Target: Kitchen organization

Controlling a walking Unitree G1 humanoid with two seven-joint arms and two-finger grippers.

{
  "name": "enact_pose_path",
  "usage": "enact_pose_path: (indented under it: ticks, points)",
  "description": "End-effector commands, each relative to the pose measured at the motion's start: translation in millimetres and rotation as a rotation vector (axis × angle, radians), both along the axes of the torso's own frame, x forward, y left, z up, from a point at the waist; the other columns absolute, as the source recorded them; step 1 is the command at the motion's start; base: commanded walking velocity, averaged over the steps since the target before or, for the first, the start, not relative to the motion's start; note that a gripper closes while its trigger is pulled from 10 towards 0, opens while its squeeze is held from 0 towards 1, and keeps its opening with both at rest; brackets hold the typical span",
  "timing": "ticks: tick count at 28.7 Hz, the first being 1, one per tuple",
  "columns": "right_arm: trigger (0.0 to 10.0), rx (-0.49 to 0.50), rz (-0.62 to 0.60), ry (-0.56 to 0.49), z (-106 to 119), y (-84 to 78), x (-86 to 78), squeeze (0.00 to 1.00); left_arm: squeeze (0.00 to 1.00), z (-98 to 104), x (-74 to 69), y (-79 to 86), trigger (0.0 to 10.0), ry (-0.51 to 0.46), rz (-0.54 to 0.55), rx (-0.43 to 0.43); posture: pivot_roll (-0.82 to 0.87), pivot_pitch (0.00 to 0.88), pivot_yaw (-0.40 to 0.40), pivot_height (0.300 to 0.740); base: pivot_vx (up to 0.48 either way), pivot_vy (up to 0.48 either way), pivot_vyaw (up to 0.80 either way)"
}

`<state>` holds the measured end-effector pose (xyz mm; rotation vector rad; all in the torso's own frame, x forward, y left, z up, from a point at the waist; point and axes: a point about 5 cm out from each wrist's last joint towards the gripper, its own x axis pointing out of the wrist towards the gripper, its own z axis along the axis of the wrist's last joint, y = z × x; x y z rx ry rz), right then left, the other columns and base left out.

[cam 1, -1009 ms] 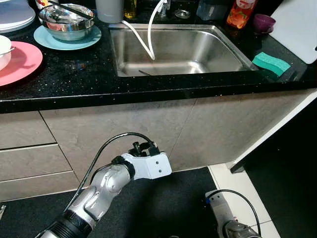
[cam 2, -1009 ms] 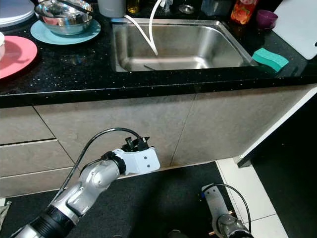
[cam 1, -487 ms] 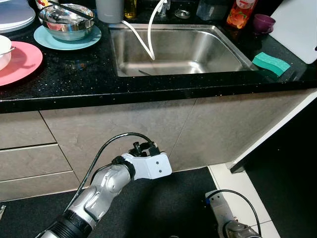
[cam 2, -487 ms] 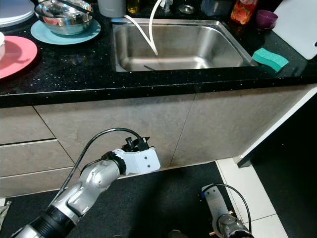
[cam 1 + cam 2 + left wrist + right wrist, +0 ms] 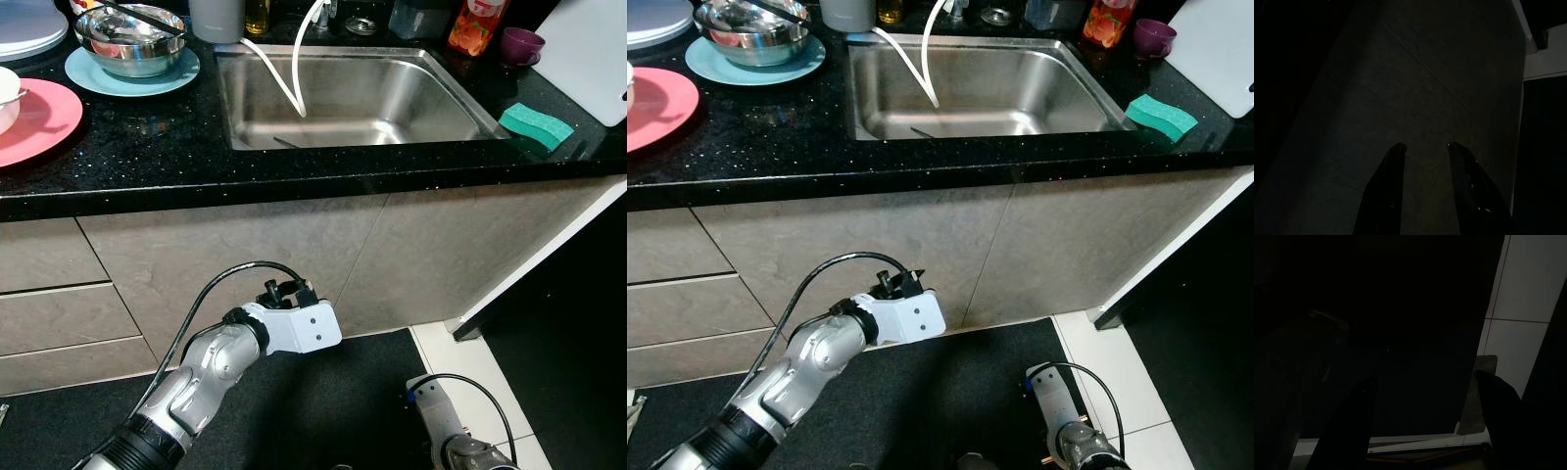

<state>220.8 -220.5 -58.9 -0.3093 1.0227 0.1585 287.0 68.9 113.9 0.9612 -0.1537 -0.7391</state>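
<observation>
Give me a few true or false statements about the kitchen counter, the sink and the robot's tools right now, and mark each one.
1. The green sponge lies on the counter right of the sink. True.
2. The steel bowl sits on the pink plate. False: it sits on the light blue plate; the pink plate is nearer the counter's front edge.
3. The left tool holds a sponge. False: its fingers stand apart, empty, facing the cabinet front.
4. The right tool is open. True.
5. The sink is full of plates. False: no plates in it.

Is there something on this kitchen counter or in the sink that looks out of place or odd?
Mostly tidy. One oddity: the green sponge lies at the counter's front edge, right of the sink, where it might slip off. Two white hoses hang loosely into the sink.
</observation>
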Motion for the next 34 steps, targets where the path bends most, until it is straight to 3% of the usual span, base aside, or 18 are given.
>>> enact_pose_path:
  ticks: [1, 34]
  points:
    - [10.0, -0.008, -0.010, 0.024, -2.1, -3.7, -4.8, 0.00, 0.00, -4.5, -2.5, -3.0, 10.0, 0.022, -0.011, 0.017, 0.17, 0.156, -0.118, 0.740, 0.000, 0.000, 0.00]
    - [10.0, -0.003, -0.006, 0.024, -2.1, -2.0, -4.2, 0.00, 0.00, -3.8, -1.9, -0.2, 10.0, 0.021, -0.008, 0.015, 0.20, 0.169, -0.111, 0.740, 0.000, 0.000, 0.00]
